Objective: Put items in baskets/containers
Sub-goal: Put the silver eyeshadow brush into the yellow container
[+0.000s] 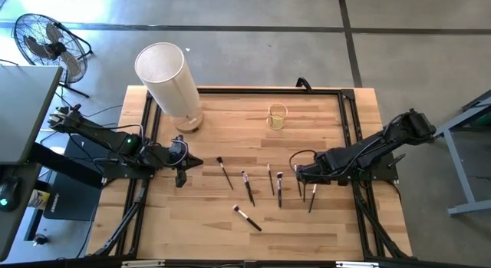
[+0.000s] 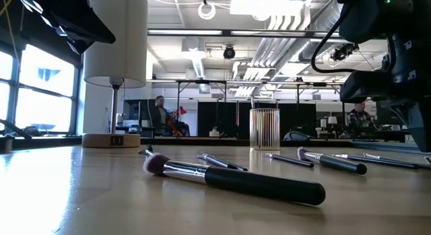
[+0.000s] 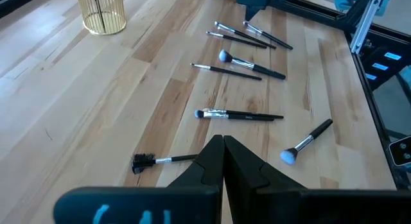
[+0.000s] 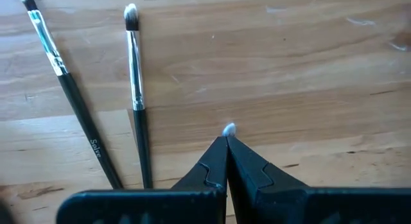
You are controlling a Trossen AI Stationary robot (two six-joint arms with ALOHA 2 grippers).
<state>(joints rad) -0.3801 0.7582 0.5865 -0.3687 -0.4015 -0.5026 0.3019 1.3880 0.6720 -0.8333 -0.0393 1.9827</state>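
The right end effector [image 1: 301, 174], fingers closed above a thin brush [image 4: 229, 129], sits low over the desk [image 1: 322, 229] among the brushes, and the gold wire cup [image 1: 277, 117] lies away from it toward the desk's far edge.

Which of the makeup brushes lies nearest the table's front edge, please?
The thick-handled brush with the fluffy pinkish head, lying diagonally alone; all other brushes sit farther back, in a row towards the right end effector.

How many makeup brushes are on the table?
8 brushes. One near the left tool, one beside it, one alone in front, two mid-table, three at the right tool, which may hide more.
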